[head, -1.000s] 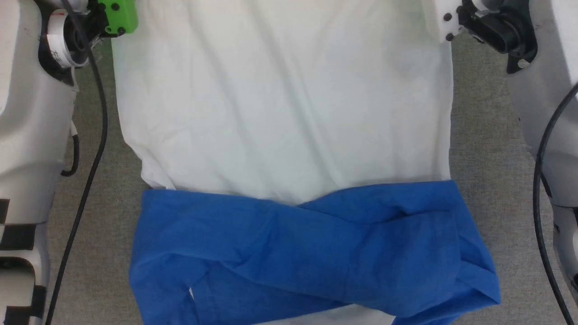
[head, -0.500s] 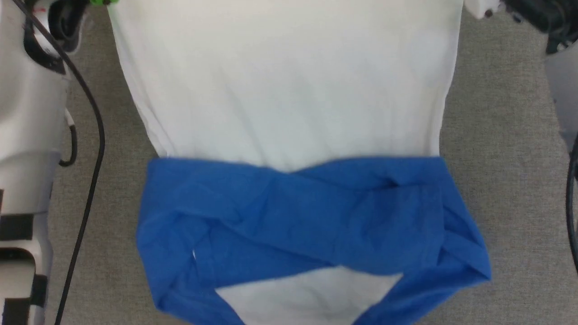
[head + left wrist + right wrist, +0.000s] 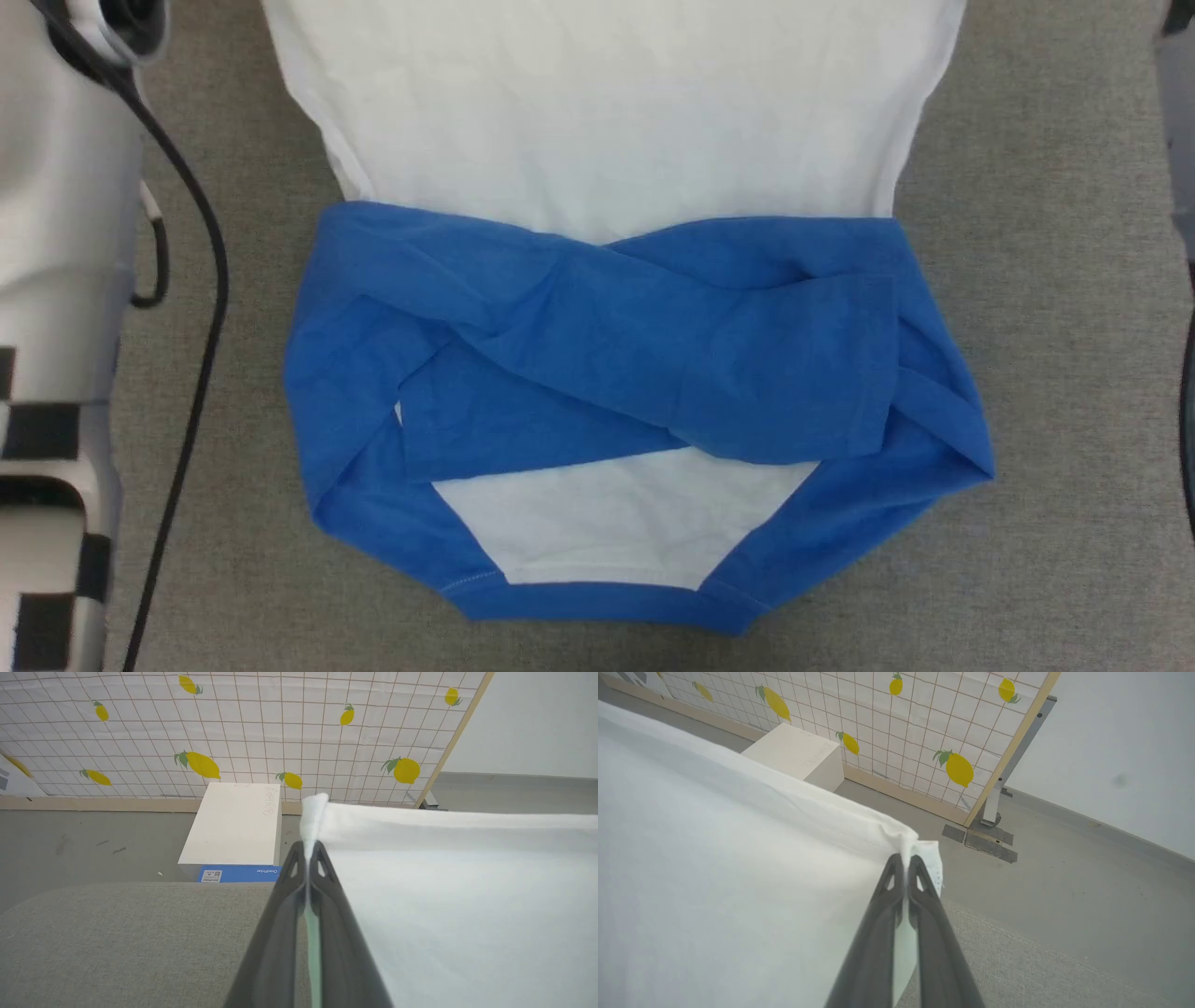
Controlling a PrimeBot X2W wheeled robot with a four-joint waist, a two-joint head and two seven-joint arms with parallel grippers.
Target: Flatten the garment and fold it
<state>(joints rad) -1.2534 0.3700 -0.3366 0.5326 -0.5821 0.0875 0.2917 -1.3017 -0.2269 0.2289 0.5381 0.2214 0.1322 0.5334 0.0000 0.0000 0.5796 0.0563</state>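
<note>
Between the closed fingers of the left gripper [image 3: 308, 848] sits a bunched corner of the T-shirt [image 3: 467, 905]. The white cloth stretches away to the right of this gripper as a taut, slightly raised sheet. To the left of the fingers and below them lies the grey woven surface [image 3: 117, 942], with a rounded edge. Beyond the fingertips a white box [image 3: 236, 823] with a blue side stands on the grey floor [image 3: 70, 844]. Behind the box there is a screen [image 3: 233, 728] with a grid pattern and yellow lemons, in a pale wood frame.

The right gripper [image 3: 906, 858] is also shut on a pinched corner of the white cloth, which spreads out to the left of its fingers. To the right of the fingers the woven surface ends and the floor begins. Past the tips the metal foot [image 3: 994, 807] of the screen stands on dark patches of tape, and a plain white wall [image 3: 1111, 742] rises behind it.

From the head view, the blue sleeves [image 3: 653, 345] lie folded over the white body and cross each other, resting on the grey surface. A pale forearm [image 3: 65, 233] and a black cable [image 3: 201, 280] are at the left edge.
</note>
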